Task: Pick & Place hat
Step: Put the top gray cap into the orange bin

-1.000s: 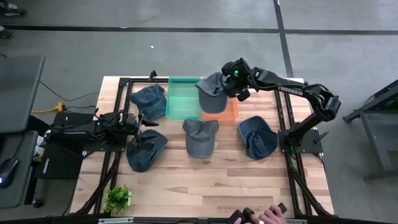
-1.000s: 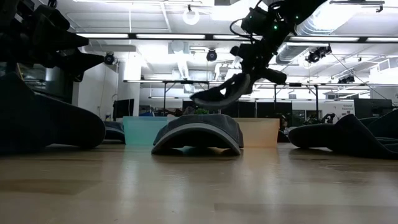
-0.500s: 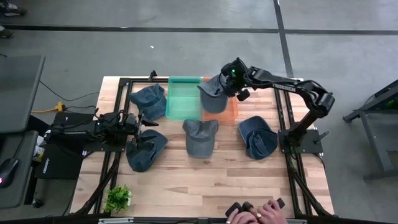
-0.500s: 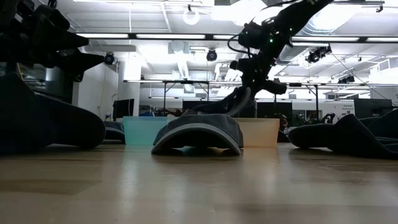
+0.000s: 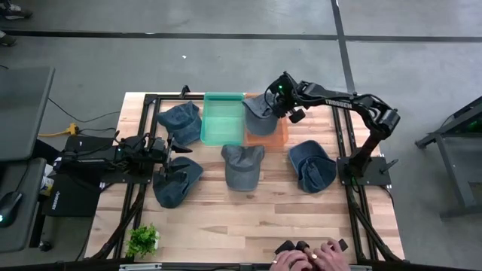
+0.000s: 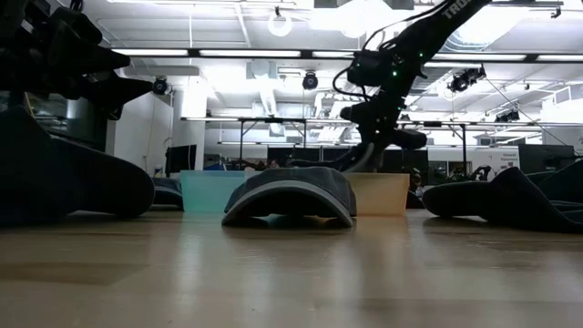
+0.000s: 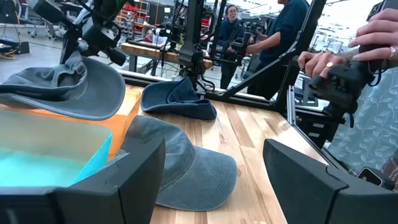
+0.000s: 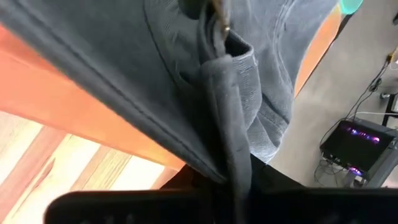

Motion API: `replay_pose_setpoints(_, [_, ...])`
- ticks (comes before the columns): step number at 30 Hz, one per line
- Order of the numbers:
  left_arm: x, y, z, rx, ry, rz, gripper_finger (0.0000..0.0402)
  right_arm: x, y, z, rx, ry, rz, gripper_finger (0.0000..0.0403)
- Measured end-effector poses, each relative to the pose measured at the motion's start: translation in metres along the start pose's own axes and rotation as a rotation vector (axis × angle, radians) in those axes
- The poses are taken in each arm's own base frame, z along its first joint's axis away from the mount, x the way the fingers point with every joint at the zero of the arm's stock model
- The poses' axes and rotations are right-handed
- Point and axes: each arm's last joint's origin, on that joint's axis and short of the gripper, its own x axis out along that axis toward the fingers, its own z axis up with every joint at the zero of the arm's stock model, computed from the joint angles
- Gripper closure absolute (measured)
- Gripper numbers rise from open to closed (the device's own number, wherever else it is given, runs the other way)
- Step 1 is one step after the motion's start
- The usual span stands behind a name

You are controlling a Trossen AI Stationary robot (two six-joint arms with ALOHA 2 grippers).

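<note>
Right gripper stays pinched on the hat, its fabric bunched between the fingers in the wrist view. Over the last second you have brought it down: it hung clear above the bins and now sags into the orange bin, at about 12 o'clock on the table, crown draped over the rim. My read is that transport is finished and release is all that remains. Nearer you, three loose caps lie across the middle of the table. Left gripper waits at 9 o'clock with its fingers spread wide, holding nothing. Farther back, the teal bin sits touching the orange one.
</note>
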Motion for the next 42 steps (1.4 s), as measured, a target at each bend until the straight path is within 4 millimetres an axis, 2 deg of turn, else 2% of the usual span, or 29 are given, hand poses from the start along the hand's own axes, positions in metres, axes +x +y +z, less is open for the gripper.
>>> replay_pose_setpoints(5, [0.000,0.000,0.000,0.000,0.000,0.000,0.0133,0.000,0.000,-0.002,0.050,0.012,0.000,0.0347])
replay_pose_setpoints(17, [0.000,0.000,0.000,0.000,0.000,0.000,0.0133,0.000,0.000,-0.002,0.205,0.043,-0.011,0.0301])
replay_pose_setpoints(24, [0.000,0.000,0.000,0.000,0.000,0.000,0.0133,0.000,-0.001,-0.003,0.289,0.063,-0.020,0.0243])
replay_pose_setpoints(34, [0.000,0.000,0.000,0.000,0.000,0.000,0.0133,-0.001,-0.001,-0.007,0.408,0.213,-0.087,0.0150])
replay_pose_setpoints(42, [0.000,0.000,0.000,0.000,0.000,0.000,0.0133,-0.012,-0.004,-0.009,0.418,0.283,-0.151,0.0128])
